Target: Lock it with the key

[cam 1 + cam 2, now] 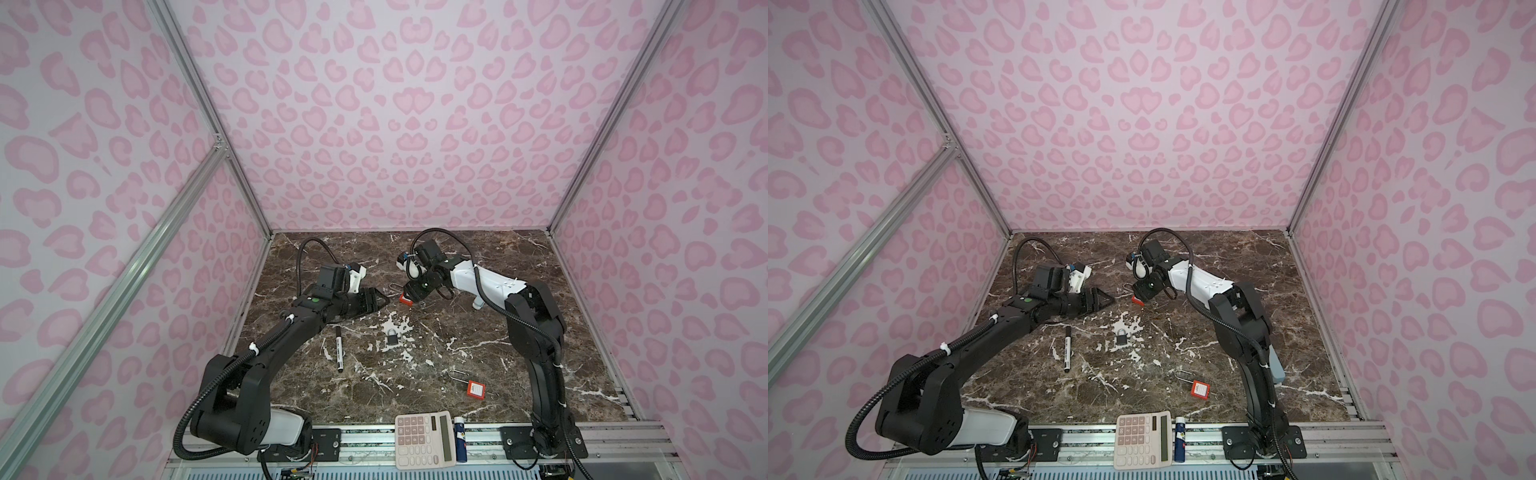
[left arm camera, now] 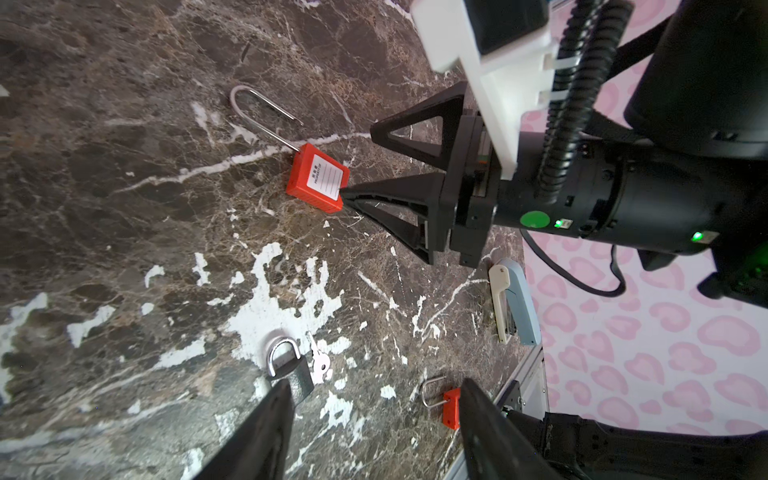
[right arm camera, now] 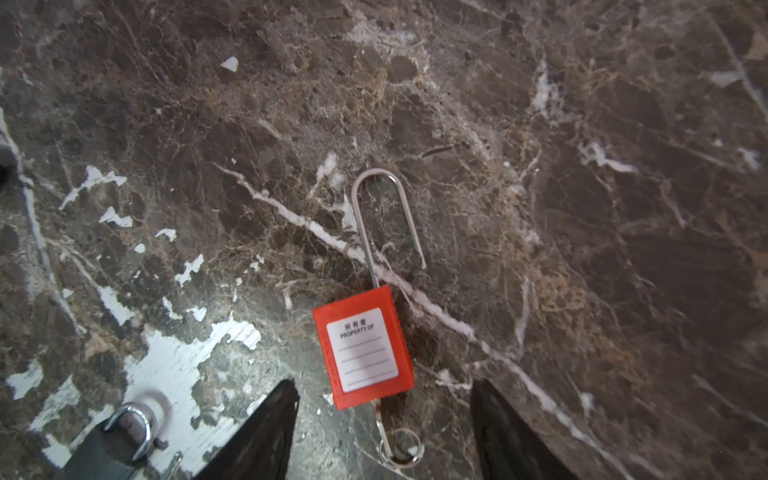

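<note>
Black triangular fingertips (image 3: 270, 428) of the right gripper (image 3: 384, 384) stood spread and empty, and the red plastic padlock (image 3: 363, 349) lay flat on the brown marble tabletop (image 3: 602, 166) between them. Its small silver key (image 3: 383, 428) sat in the end of the body nearest that wrist. The long steel shackle (image 3: 376, 171) pointed away, its free leg out of the body, so the lock looked open.

The left wrist view showed one right fingertip (image 2: 374, 199) apparently touching the body's key-end corner. The step seemed to be taking hold of the body. It would go best with the jaws low and square across the narrow sides, closing gently so the lock did not skate on the marble. The key should stay clear for the left gripper (image 1: 378, 300), which hung spread and empty nearby, apart from the lock.
</note>
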Action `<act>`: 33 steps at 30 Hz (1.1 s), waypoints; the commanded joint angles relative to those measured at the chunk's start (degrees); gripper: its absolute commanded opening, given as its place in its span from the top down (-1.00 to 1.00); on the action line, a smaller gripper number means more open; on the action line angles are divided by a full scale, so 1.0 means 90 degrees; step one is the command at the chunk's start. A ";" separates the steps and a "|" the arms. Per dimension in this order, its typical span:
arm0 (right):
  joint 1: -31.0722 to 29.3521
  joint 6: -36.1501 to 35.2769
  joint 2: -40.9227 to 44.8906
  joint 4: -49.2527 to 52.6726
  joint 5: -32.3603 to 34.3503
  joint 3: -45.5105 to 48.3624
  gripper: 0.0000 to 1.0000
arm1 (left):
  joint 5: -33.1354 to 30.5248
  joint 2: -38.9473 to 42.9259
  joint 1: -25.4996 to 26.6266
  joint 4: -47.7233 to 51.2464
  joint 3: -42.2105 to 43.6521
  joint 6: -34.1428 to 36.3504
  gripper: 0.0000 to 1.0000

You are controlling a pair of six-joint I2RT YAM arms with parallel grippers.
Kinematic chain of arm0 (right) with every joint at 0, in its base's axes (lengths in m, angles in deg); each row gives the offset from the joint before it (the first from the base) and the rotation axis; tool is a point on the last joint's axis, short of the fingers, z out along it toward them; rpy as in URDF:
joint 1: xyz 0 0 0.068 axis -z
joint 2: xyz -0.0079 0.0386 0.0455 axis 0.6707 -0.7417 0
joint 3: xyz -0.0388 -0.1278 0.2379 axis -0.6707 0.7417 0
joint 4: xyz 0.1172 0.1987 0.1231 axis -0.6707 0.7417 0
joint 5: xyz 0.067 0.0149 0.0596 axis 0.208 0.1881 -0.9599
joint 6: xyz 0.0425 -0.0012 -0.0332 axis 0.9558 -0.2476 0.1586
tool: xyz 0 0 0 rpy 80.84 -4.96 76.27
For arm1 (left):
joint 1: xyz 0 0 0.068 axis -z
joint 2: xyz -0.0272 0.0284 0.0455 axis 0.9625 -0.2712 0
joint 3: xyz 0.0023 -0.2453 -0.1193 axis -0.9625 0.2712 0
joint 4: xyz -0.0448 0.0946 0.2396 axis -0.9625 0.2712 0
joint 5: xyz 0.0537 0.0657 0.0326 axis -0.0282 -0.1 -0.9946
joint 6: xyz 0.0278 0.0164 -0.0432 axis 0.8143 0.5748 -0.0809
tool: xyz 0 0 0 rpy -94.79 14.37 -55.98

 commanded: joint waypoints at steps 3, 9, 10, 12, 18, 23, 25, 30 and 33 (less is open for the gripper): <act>-0.0002 -0.0318 -0.0487 0.0794 -0.0003 -0.0513 -0.33 | 0.0185 -0.0119 -0.0060 -0.0170 -0.0048 -0.0022 -0.29; 0.0001 -0.0462 -0.0742 0.0873 -0.0013 -0.0708 -0.23 | 0.0263 -0.0204 -0.0116 -0.0177 -0.0069 -0.0015 -0.29; -0.0007 -0.0484 -0.0802 0.0935 -0.0005 -0.0764 -0.22 | 0.0273 -0.0214 -0.0121 -0.0178 -0.0071 -0.0015 -0.29; -0.0002 -0.0520 -0.0814 0.1034 0.0004 -0.0895 -0.17 | 0.0275 -0.0227 -0.0135 -0.0183 -0.0072 -0.0015 -0.29; -0.0006 -0.0618 -0.1045 0.1091 -0.0058 -0.0952 -0.04 | 0.0273 -0.0272 -0.0143 -0.0180 -0.0073 -0.0071 -0.29; -0.0009 -0.0633 -0.1029 0.1092 -0.0078 -0.0941 0.11 | 0.0254 -0.0276 -0.0140 -0.0192 -0.0050 -0.0142 -0.29; -0.0020 -0.0650 -0.0977 0.1065 -0.0071 -0.0894 0.18 | 0.0254 -0.0275 -0.0144 -0.0181 -0.0053 -0.0158 -0.29; -0.0031 -0.0461 -0.0640 0.0820 -0.0149 -0.0636 0.29 | 0.0217 -0.0259 -0.0141 -0.0165 -0.0099 -0.0280 -0.29; -0.0026 -0.0202 -0.0208 0.0486 -0.0371 -0.0244 0.32 | 0.0149 -0.0266 -0.0136 -0.0203 -0.0111 -0.0437 -0.29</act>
